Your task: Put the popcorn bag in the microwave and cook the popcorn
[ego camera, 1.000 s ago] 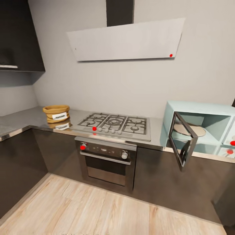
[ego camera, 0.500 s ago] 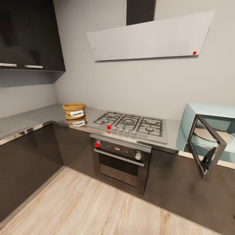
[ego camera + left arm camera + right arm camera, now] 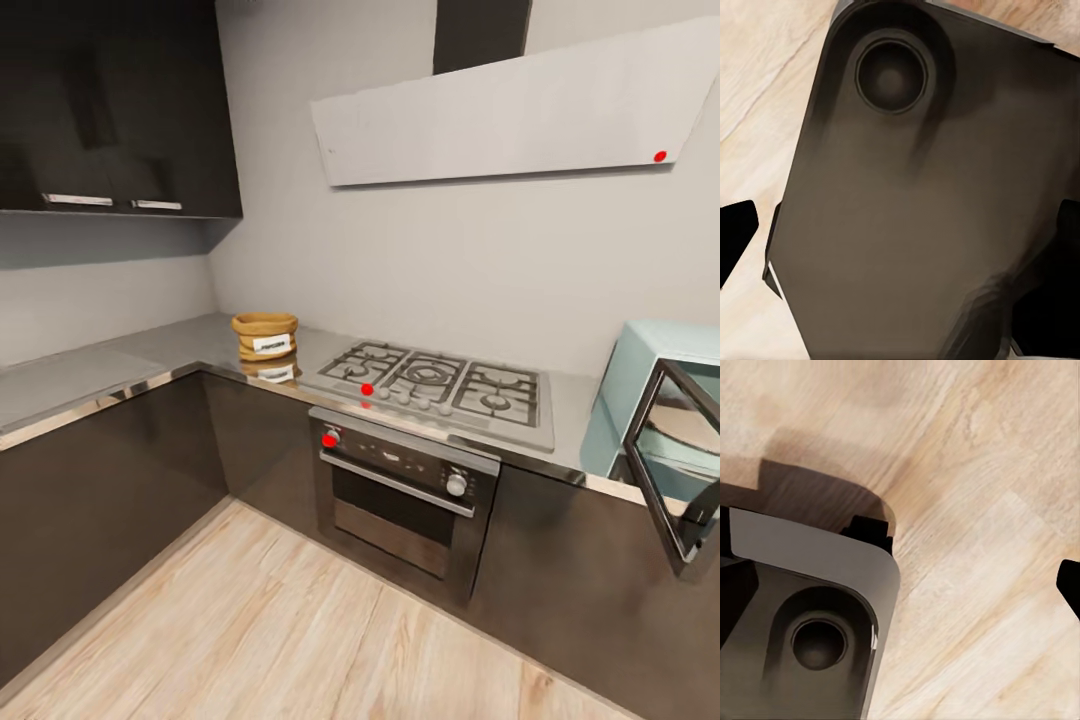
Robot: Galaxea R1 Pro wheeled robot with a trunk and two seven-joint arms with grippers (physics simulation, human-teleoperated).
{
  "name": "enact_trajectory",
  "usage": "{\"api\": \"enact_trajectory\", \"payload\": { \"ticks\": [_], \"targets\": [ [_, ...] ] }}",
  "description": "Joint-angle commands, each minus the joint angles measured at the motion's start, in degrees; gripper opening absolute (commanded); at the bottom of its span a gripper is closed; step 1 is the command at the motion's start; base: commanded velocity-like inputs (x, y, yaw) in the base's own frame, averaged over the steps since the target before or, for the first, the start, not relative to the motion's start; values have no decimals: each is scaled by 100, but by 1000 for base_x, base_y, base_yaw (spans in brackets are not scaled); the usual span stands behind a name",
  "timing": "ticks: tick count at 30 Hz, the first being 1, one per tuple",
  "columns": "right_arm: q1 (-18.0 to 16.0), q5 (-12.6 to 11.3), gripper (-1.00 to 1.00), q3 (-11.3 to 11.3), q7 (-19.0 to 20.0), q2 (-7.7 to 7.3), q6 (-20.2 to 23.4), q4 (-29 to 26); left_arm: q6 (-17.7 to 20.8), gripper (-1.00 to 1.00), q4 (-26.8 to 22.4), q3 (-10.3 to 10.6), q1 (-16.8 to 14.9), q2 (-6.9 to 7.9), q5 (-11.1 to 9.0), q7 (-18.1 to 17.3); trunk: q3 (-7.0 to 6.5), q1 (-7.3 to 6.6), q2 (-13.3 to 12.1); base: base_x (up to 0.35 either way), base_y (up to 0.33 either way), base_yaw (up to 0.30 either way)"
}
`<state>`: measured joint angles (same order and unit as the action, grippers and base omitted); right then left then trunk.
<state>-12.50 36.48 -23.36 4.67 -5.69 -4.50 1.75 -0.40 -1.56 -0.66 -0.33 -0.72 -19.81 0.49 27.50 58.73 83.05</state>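
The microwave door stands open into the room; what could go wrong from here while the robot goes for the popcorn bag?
1. The microwave door hangs out past the countertop edge; a passing arm or trunk might strike it.
2. The popcorn bag sits beyond the hob, far from the microwave, so the carry is long and the bag could slip.
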Motion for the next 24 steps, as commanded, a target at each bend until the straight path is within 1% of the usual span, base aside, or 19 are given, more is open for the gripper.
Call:
{"api": "enact_trajectory", "payload": {
  "ticks": [1,5,11,24],
  "targets": [
    [-7,31,100,-48,7,-8,-36,18,-4,100,3,-2,-2,0,-24,4,6,0,3,63,0,8],
    [-7,52,100,-54,0,-17,-48,10,4,100,7,10,-3,2,-23,-2,6,0,3,248,80,2],
    [-7,65,100,-48,-38,-11,-109,10,13,100,7,28,-1,2,-22,-5,6,0,3,309,164,0],
    [-7,70,100,-47,-37,-11,-99,14,13,100,7,41,-2,2,-18,-49,6,0,3,291,226,0]
  ]
}}
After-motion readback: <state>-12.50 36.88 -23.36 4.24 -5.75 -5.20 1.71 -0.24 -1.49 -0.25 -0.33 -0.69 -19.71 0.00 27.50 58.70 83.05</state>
